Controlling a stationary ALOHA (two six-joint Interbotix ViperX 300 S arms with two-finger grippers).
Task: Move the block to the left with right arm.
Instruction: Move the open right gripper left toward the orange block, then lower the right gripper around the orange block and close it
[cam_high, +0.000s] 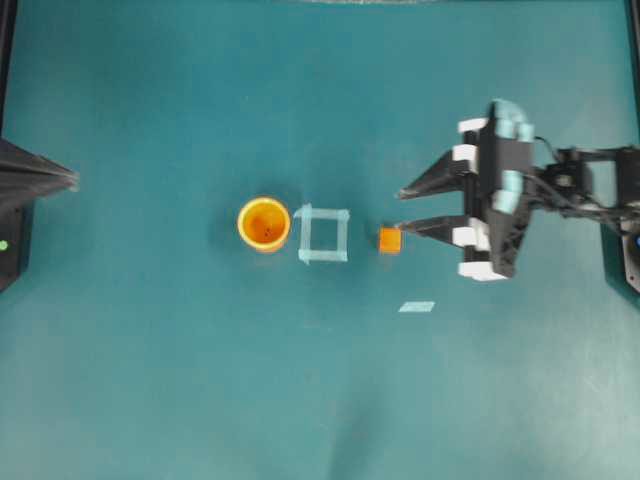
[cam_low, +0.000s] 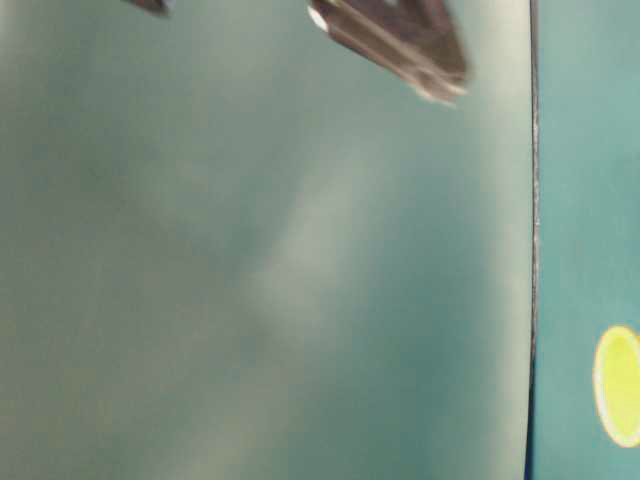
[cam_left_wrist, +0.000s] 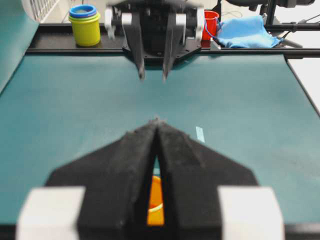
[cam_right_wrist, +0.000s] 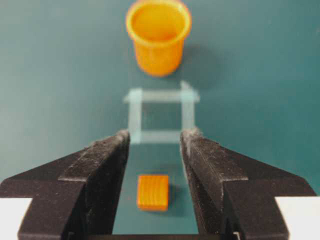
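The block (cam_high: 390, 240), a small orange cube, lies on the teal table just right of a pale tape square (cam_high: 323, 234). My right gripper (cam_high: 402, 209) is open, with its fingertips close to the block's right side. In the right wrist view the block (cam_right_wrist: 153, 192) rests on the table between the two black fingers of the right gripper (cam_right_wrist: 156, 135), touching neither. Beyond it come the tape square (cam_right_wrist: 161, 116) and an orange cup (cam_right_wrist: 158, 35). My left gripper (cam_left_wrist: 157, 121) is shut with nothing in it, at the table's far left (cam_high: 72, 180).
The orange cup (cam_high: 264, 224) stands just left of the tape square. A small strip of tape (cam_high: 417, 307) lies below and right of the block. Past the table's far edge sit stacked cups (cam_left_wrist: 85, 22), a red cup (cam_left_wrist: 211, 22) and a blue cloth (cam_left_wrist: 245, 30).
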